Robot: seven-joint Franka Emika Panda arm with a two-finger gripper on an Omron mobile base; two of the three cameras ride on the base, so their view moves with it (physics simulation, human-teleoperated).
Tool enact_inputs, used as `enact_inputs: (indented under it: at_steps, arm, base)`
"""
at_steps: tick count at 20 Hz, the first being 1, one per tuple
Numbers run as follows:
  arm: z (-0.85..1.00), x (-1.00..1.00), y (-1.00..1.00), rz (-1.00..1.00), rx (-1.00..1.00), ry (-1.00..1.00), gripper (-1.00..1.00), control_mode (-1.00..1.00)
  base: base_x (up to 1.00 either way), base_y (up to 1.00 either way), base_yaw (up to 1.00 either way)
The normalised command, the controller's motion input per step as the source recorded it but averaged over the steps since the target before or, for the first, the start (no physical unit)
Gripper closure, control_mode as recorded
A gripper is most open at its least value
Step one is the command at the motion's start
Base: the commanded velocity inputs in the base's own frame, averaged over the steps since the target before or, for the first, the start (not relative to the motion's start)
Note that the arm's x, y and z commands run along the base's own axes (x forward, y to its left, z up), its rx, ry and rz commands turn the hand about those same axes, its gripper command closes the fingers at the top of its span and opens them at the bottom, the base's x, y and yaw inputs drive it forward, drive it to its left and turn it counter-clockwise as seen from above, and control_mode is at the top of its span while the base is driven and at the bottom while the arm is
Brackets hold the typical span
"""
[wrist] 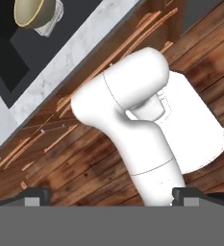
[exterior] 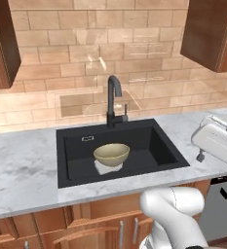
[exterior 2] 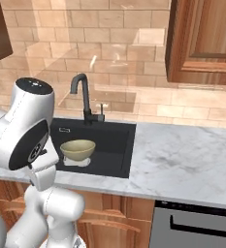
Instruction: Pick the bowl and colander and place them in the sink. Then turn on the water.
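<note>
Bowl (exterior: 112,154) sits inside the black sink (exterior: 76,175), upright, on top of a pale grey thing that peeks out under it, probably the colander (exterior: 105,168), too hidden to be sure. In the right base view the bowl (exterior 2: 77,149) is on the basin floor toward the left half of the sink (exterior 2: 126,155), same pale thing (exterior 2: 75,162) under it. Dark curved faucet (exterior: 114,99) stands behind the basin at the back rim; no water visible. Gripper (wrist: 111,194) is well away from the sink, looking down over the robot toward the wooden floor (wrist: 84,163); its finger tips (wrist: 36,196) sit wide apart at the view's bottom edge, nothing between them. From the hand camera, bowl (wrist: 32,12) and sink (wrist: 12,53) are far off in the upper left corner, past the marble counter edge (wrist: 80,48).
</note>
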Motion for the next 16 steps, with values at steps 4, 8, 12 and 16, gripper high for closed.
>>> enact_inputs:
  at_steps: [4, 8, 12, 16]
  arm:
    - [0.00, 0.00, 0.00, 0.00, 0.00, 0.00, -1.00, 1.00]
    - [0.00, 0.00, 0.00, 0.00, 0.00, 0.00, -1.00, 1.00]
    - [0.00, 0.00, 0.00, 0.00, 0.00, 0.00, -1.00, 1.00]
    - [0.00, 0.00, 0.00, 0.00, 0.00, 0.00, -1.00, 1.00]
  base:
    - [-0.01, -0.41, -0.22]
    - [0.00, -0.43, -0.28]
    - [0.00, -0.35, -0.30]
    - [-0.01, -0.40, -0.30]
